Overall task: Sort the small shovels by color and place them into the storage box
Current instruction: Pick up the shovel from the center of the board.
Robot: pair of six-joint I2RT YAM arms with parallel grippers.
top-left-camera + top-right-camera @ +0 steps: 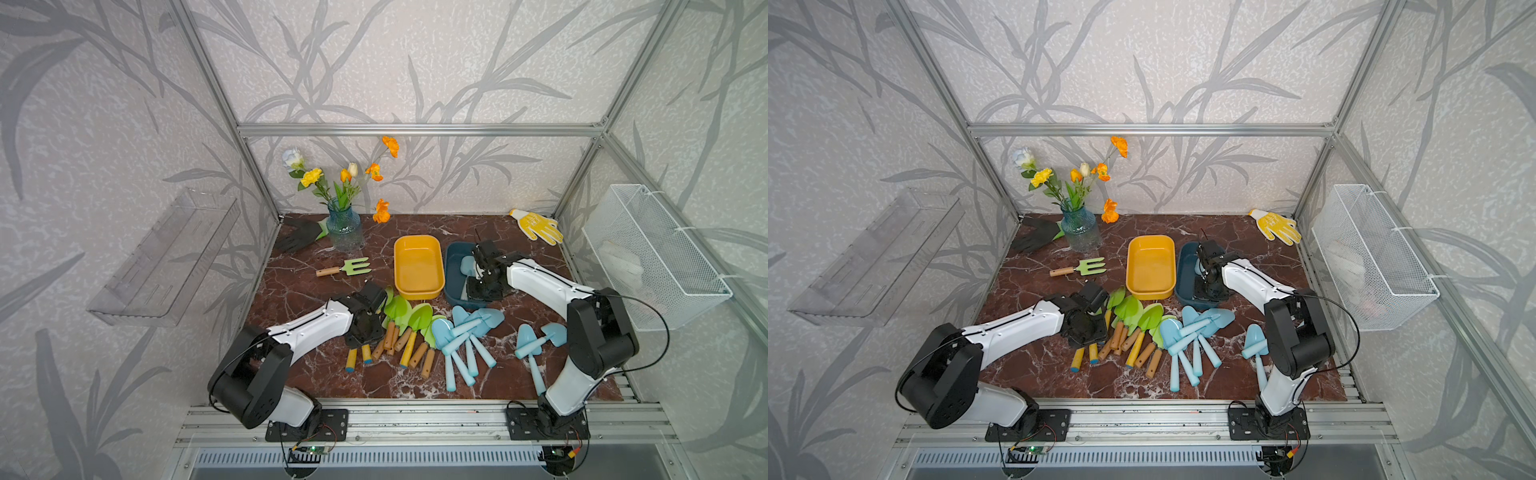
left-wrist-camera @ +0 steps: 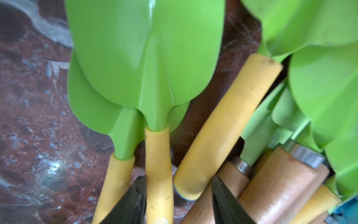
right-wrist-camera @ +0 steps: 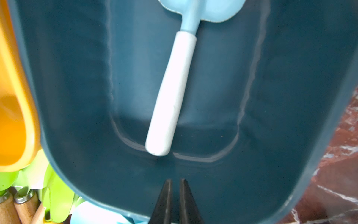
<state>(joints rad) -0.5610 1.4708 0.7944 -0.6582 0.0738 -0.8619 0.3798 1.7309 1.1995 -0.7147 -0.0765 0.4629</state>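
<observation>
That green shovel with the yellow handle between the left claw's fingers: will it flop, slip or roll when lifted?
Probably stiff: the lime-green-bladed, yellow-handled shovel has a creased, glossy blade that looks rigid. Its smooth, round handle may twist in the left gripper, with the blade end sagging. It overlaps another green shovel, which may get nudged.

**Lime green and baby blue everywhere lol**

Going off the yellow-orange box (image 1: 417,266): right beside it is a dark teal box (image 1: 452,274). In front are green shovels (image 1: 419,316) with lime blades and yellow or tan wood handles, then the all pale-blue shovels (image 1: 440,332). The tabletop (image 1: 324,378) is reddish-brown marble with white veins. Behind the box there's a yellow glove (image 1: 540,227) with pale dots, and the wallpaper (image 1: 374,62) is a grey leaf print.
</observation>
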